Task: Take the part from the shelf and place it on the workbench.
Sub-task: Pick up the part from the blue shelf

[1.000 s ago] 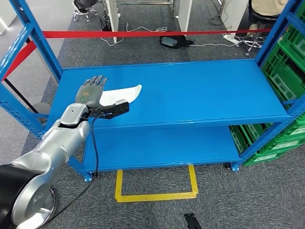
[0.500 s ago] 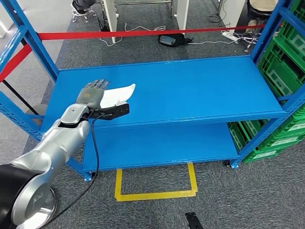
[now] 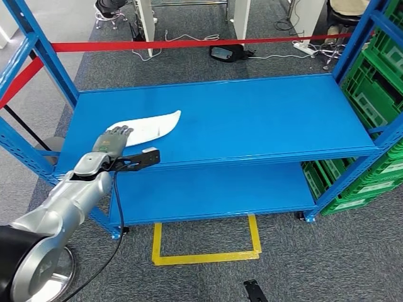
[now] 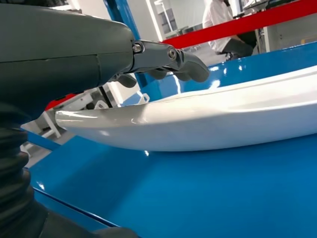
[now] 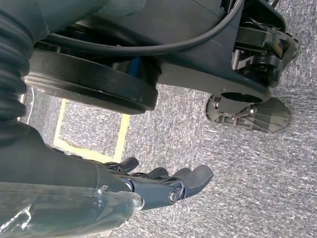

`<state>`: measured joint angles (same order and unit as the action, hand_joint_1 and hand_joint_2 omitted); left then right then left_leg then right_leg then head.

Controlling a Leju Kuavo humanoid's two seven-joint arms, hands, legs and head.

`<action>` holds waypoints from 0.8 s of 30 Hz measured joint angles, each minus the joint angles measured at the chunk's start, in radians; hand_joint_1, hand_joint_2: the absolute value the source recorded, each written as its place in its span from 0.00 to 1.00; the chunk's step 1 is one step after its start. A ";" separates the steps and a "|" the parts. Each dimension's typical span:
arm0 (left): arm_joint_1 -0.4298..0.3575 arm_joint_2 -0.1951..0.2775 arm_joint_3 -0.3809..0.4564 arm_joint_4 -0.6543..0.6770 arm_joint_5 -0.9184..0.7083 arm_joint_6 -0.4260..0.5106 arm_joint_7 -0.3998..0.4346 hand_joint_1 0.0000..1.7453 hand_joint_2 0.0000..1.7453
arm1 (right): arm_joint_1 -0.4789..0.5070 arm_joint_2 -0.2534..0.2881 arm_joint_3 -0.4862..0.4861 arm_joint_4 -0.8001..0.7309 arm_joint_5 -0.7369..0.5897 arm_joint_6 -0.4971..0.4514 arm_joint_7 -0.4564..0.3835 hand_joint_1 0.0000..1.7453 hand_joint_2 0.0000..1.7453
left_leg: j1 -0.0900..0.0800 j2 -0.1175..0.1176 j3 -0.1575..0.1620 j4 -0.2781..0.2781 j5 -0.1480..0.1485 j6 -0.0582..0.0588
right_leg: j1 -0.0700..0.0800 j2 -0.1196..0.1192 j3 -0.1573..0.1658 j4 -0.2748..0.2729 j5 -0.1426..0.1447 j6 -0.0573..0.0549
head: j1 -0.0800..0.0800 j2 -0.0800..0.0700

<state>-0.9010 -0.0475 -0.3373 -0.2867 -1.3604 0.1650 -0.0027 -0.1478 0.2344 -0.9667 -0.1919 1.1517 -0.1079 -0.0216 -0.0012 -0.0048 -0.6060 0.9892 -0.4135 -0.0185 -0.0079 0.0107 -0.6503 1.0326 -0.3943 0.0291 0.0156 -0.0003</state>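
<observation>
A: How is the left hand (image 3: 112, 142) placed, and is anything held by it?

B: It is seen at the near, left end of the white part (image 3: 148, 126); in the left wrist view its fingers (image 4: 176, 59) are bent slightly downward above the part's upper face, and no grasp can be made out, so the hand is judged to be open and empty (whether the fingertips actually touch the surface cannot be told).

A: And the part itself?

B: It is lying flat on the upper blue shelf (image 3: 266, 119), towards the shelf's left side, its long curved body running away from the hand; nothing has been lifted yet.

A: The right hand (image 5: 164, 186)?

B: It is hung low over the grey carpet (image 5: 232, 188), fingers loosely extended, nothing being carried.

A: What could go wrong from here?

B: The part is thin, smooth and glossy; if it is pinched only at this end, it could be levered downward by its own long overhang and slipped out of the fingers. If the hand is pressed down instead of closed beneath the edge, the part could be pushed across the slick shelf rather than gripped; the front lip of the shelf could also be struck by the wrist.
</observation>
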 joint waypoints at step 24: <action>0.005 0.015 0.001 0.001 -0.004 0.017 0.013 0.00 1.00 | 0.000 0.000 0.000 0.000 0.001 0.000 0.000 0.00 1.00 | 0.000 0.000 0.000 0.000 0.000 0.000 | 0.000 0.000 0.000 0.000 0.000 0.000 | 0.000 0.000</action>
<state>-0.8960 -0.0329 -0.3367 -0.2856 -1.3643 0.1824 0.0103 -0.1479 0.2346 -0.9669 -0.1919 1.1524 -0.1081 -0.0213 -0.0012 -0.0048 -0.6059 0.9892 -0.4133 -0.0183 -0.0079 0.0107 -0.6500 1.0325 -0.3941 0.0291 0.0157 -0.0004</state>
